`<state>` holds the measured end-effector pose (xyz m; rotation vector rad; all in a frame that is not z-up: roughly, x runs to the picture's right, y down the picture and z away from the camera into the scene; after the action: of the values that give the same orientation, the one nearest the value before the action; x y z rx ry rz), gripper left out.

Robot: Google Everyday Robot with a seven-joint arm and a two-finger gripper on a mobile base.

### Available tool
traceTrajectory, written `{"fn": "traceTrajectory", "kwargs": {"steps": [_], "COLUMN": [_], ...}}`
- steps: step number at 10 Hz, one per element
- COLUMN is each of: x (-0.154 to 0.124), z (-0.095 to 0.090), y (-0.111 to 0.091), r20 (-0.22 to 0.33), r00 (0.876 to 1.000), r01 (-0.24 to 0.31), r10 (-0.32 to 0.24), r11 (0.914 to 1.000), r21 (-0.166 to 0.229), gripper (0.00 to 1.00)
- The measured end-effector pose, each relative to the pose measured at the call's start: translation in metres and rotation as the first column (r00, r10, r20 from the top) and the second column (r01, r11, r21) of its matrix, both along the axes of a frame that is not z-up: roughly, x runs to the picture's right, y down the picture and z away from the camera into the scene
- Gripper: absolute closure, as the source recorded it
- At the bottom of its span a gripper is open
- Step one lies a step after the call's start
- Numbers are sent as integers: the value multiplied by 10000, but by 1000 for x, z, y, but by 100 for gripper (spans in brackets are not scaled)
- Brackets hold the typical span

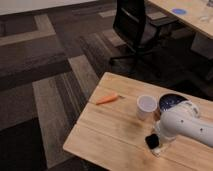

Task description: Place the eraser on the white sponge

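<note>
My gripper point(156, 143) sits above the table's point(107, 130) near edge, the eraser point(150, 141) apparently pinched; I cannot locate the white sponge, probably under the arm.

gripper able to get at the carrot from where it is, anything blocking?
Probably yes. The gripper is above the table's near edge, by the eraser. The carrot lies in the open to the left; bare wood lies between, and the paper cup stands off that line.

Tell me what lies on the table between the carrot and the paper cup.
Nothing: in the camera view, bare wood separates the carrot from the cup. The gripper is lower in the view, at the eraser.
</note>
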<state>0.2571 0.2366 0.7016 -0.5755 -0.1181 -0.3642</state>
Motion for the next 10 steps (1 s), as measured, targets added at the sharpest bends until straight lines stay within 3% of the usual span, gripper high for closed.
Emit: {"fn": "traceTrajectory", "kwargs": {"steps": [2, 3, 6, 7, 10], "x": [0, 0, 0, 0, 0], "z": [0, 0, 0, 0, 0], "y": [0, 0, 0, 0, 0], "r20": [5, 5, 6, 6, 6], "r00": [10000, 10000, 10000, 10000, 10000], "r01": [3, 3, 1, 1, 0], "r10": [-3, -3, -1, -1, 0], "r11": [10000, 10000, 10000, 10000, 10000], "r21": [2, 2, 0, 0, -1], "gripper": [86, 73, 27, 20, 20]}}
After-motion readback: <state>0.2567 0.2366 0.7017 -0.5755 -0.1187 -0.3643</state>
